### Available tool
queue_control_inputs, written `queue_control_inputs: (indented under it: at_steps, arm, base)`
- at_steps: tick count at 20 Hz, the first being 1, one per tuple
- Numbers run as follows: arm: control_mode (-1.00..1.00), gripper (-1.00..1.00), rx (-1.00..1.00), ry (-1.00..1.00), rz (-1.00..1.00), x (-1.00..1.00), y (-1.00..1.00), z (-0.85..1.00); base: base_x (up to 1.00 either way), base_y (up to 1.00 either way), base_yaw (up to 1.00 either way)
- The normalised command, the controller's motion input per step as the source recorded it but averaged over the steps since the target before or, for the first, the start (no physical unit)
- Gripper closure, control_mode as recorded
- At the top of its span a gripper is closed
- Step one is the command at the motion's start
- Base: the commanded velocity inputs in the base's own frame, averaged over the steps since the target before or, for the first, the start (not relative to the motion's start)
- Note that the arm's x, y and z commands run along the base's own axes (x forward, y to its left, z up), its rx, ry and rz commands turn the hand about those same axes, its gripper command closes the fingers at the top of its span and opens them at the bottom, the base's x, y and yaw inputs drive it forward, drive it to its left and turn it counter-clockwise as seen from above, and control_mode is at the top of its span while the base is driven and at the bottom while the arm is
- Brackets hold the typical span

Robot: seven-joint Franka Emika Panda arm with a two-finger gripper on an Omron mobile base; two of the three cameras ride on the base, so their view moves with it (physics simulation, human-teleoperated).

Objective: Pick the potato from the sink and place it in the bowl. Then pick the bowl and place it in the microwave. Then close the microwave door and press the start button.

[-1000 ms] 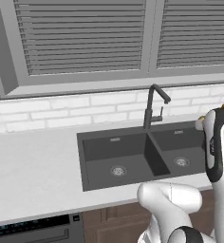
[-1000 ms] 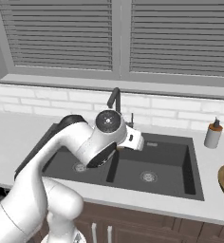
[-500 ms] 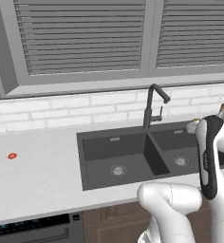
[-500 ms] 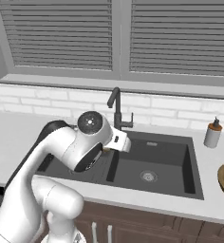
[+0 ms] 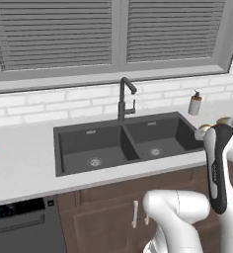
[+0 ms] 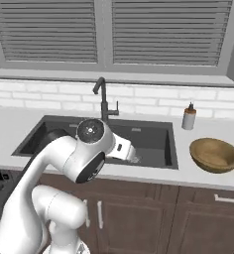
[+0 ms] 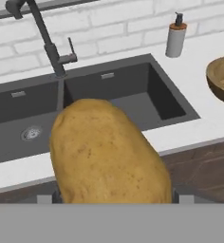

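Potato (image 7: 109,154): held between the jaws of the gripper (image 7: 113,195), which stand wide around it; sits at the front edge of the sink (image 7: 109,99), above the counter lip, lifted out of the basins; oval, yellowish-brown, matt and faintly mottled skin.

Change: both base views have slid rightward along the counter compared with a moment ago, so the base has driven that way; the bowl (image 6: 214,154) now shows whole in the right base view, where before only its edge peeked in; judged, the pick is done and the carry to the bowl is under way.

Sink: dark grey, rectangular, two basins, each with a round steel drain; smooth hard walls; both basins look empty.

Faucet (image 5: 125,99): behind the sink's divider; tall, dark, slim hooked spout.

Bowl: to the right of the sink, a small gap from it, on the pale counter; round, shallow, tan wood, thick rim, nothing inside.

Soap bottle (image 6: 189,116): behind the sink's far right corner, against the white brick wall; pale body, brown top band, dark pump.
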Motion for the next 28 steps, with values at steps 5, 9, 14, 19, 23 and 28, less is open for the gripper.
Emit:
queue_control_inputs:
  at_steps: [5, 9, 14, 19, 23, 28]
  arm:
    - [1.0, 1.0, 0.0, 0.0, 0.0, 0.0, 0.0, 0.0]
    - [1.0, 1.0, 0.0, 0.0, 0.0, 0.0, 0.0, 0.0]
    - [1.0, 1.0, 0.0, 0.0, 0.0, 0.0, 0.0, 0.0]
    - [1.0, 1.0, 0.0, 0.0, 0.0, 0.0, 0.0, 0.0]
    - [1.0, 1.0, 0.0, 0.0, 0.0, 0.0, 0.0, 0.0]
    - [1.0, 1.0, 0.0, 0.0, 0.0, 0.0, 0.0, 0.0]
  base:
    - [-0.15, -1.0, -0.16]
    - [0.03, -0.97, -0.08]
    - [0.28, -0.72, 0.03]
    - [0.2, -0.48, 0.22]
    - [0.48, -0.09, 0.13]
    - [0.67, 0.15, 0.0]
